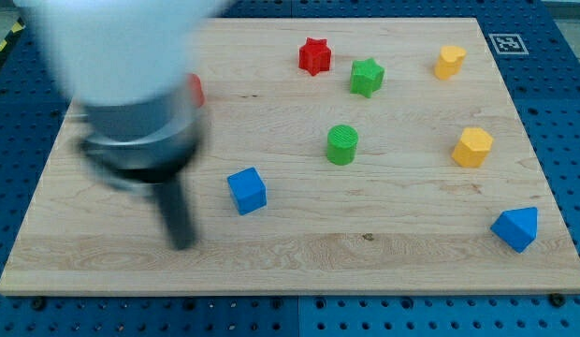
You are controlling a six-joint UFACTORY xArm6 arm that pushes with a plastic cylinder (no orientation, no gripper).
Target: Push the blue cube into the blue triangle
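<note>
The blue cube (246, 190) lies left of the board's middle. The blue triangle (515, 227) lies near the board's lower right corner, far from the cube. My arm is blurred at the view's upper left. My tip (183, 243) touches the board left of and a little below the blue cube, apart from it by a small gap.
A red star (314, 56) and a green star (367, 77) lie near the top. A green cylinder (342, 145) sits at centre. Two yellow blocks (449, 62) (472, 148) lie at right. A red block (195, 90) peeks from behind the arm. The wooden board (384, 253) rests on a blue pegboard.
</note>
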